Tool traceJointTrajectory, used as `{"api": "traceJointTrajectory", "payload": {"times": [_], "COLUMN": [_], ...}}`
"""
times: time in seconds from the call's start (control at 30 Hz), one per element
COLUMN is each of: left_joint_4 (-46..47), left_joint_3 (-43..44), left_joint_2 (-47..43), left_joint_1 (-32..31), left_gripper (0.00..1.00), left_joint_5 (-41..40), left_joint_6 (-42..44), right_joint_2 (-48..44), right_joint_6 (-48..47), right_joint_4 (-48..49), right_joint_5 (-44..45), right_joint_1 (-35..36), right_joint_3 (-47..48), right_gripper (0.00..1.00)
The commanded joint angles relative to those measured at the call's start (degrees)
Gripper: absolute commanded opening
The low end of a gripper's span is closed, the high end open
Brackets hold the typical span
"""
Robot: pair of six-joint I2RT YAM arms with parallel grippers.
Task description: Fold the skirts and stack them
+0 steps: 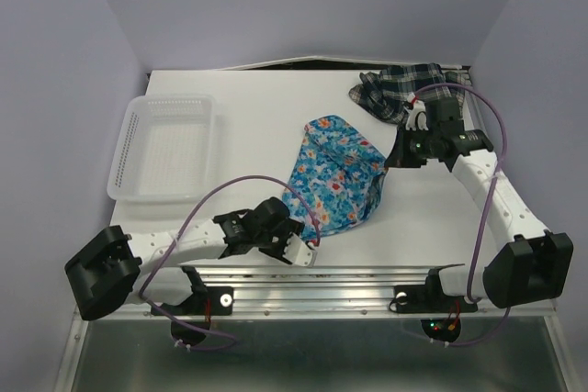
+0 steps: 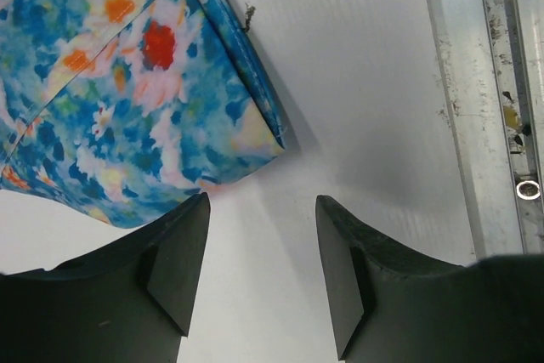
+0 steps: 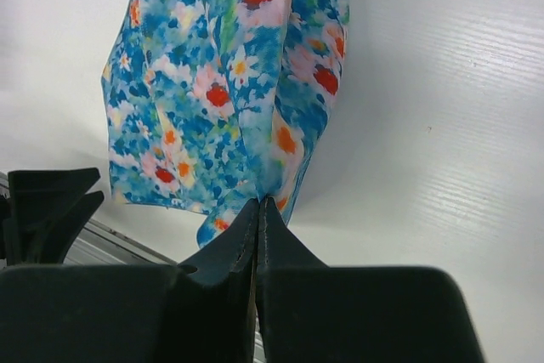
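Note:
The bright blue floral skirt (image 1: pixel 335 176) lies in the middle of the table, partly lifted at its right edge. My right gripper (image 1: pixel 395 159) is shut on that edge; the wrist view shows cloth (image 3: pixel 229 82) pinched at the closed tips (image 3: pixel 257 203) and hanging away from them. My left gripper (image 1: pixel 303 247) sits low at the skirt's near corner. Its jaws stand open (image 2: pixel 262 203) with only bare table between them, and the skirt's corner (image 2: pixel 127 82) lies just beyond the left finger. The dark plaid skirt (image 1: pixel 400 87) is bunched at the back right.
A white lattice basket (image 1: pixel 165 146) stands at the left of the table. A metal rail (image 1: pixel 312 282) runs along the near edge, close to my left gripper and showing as a rail (image 2: pixel 501 108) at the right of the left wrist view. Purple walls enclose the table.

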Motion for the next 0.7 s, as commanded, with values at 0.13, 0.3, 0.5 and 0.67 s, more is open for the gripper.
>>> {"api": "traceJointTrajectory", "payload": {"times": [0.13, 0.3, 0.5, 0.67], "left_joint_4": [12.36, 14.91, 18.77, 20.62], "left_joint_3": [-5.69, -4.99, -4.72, -5.34], "left_joint_2": [-4.07, -1.35, 1.64, 1.91], "left_joint_1": [-2.16, -2.25, -2.25, -2.25], "left_gripper": [0.64, 0.58, 0.56, 0.53], "left_joint_5": [-4.09, -3.21, -2.16, -1.45], "left_joint_6": [2.24, 4.26, 4.7, 5.06], "right_joint_2": [0.49, 1.11, 1.64, 1.99], "right_joint_6": [1.57, 2.37, 2.98, 3.51], "right_joint_4": [2.74, 3.18, 3.36, 3.89], "right_joint_5": [-2.91, -4.58, -5.37, -5.55], "right_joint_1": [-1.96, -3.01, -3.55, -4.6], "right_joint_3": [0.56, 1.0, 1.88, 2.05], "right_gripper": [0.01, 0.01, 0.01, 0.01]}}
